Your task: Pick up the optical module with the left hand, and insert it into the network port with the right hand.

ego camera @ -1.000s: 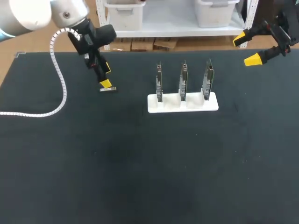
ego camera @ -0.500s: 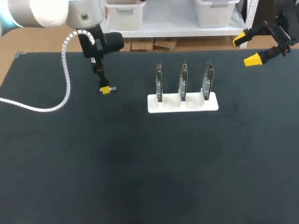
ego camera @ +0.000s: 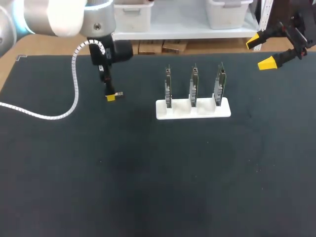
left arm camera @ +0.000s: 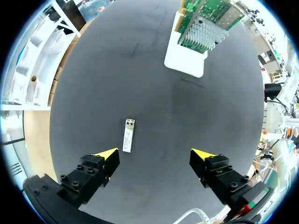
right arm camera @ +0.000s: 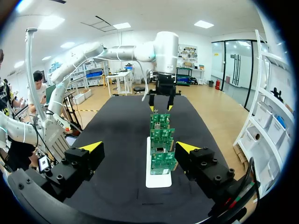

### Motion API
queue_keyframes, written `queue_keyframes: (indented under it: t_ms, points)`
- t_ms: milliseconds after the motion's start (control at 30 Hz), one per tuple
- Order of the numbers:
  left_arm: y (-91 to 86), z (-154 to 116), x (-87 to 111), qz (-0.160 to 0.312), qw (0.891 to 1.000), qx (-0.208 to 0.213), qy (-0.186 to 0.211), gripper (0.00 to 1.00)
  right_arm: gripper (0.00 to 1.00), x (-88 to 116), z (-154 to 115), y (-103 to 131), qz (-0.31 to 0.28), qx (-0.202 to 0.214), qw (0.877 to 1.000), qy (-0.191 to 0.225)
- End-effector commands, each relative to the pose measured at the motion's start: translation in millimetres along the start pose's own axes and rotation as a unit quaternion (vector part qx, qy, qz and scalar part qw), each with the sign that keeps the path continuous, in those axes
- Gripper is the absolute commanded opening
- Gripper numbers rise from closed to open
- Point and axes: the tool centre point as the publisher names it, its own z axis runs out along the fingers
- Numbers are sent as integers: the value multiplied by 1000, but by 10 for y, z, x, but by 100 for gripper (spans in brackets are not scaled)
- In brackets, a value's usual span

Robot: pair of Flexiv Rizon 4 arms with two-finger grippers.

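Note:
The optical module [left arm camera: 128,135], a small silver bar, lies flat on the black table mat [left arm camera: 154,84]. My left gripper [left arm camera: 156,154] hangs open just above it, the module sitting ahead of the gap and nearer one finger, touching neither. From the head camera the left gripper [ego camera: 109,95] points straight down at the mat's far left, with the module [ego camera: 118,93] a small sliver beside its tip. Three upright network cards [ego camera: 193,86] stand in a white holder [ego camera: 193,109]. My right gripper [ego camera: 260,52] is open and empty, high at the far right; its own view has the right gripper [right arm camera: 139,147] facing the cards [right arm camera: 161,140].
A white coiled cable [ego camera: 59,114] from the left arm trails over the mat's left side. The card holder [left arm camera: 184,58] lies well beyond the module in the left wrist view.
The left wrist has turned and shifted slightly right above the module, so its two tips now line up from above. The right arm has not moved.

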Motion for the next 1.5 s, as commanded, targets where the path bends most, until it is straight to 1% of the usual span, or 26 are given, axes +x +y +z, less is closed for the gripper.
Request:
queue_keyframes:
  t_ms: [33,100,300,467,500,600,667,800,933,1000,1233,1500]
  points:
    - [-18,70,36,-6,1000,-9,2,100,100,-1,2,-5,0,0,1000,0]
    - [-17,107,61,-9,1000,-15,3,100,100,-1,2,-5,0,0,1000,0]
    - [6,184,95,-17,1000,-10,-3,100,100,-1,2,-5,0,0,1000,0]
    - [59,249,89,-7,1000,-18,-17,100,100,-1,2,-5,0,0,1000,0]
    - [83,260,86,-3,1000,-17,-9,100,100,-1,2,-5,0,0,1000,0]
    - [153,264,81,-1,1000,-15,-6,100,100,-1,2,-5,0,0,1000,0]
    - [183,256,61,10,1000,-14,4,100,100,-1,2,-5,0,0,1000,0]
    - [246,274,54,18,1000,-9,11,100,100,-1,2,-5,0,0,1000,0]
    - [318,278,58,21,1000,-10,15,100,100,-1,2,-5,0,0,1000,0]
    - [337,281,54,18,1000,-10,10,100,100,-1,2,-5,0,0,1000,0]
    - [343,306,-16,24,1000,-10,12,100,100,-1,2,-5,0,0,1000,0]
    - [356,335,-41,30,999,-8,17,100,100,-1,2,-5,0,0,1000,0]
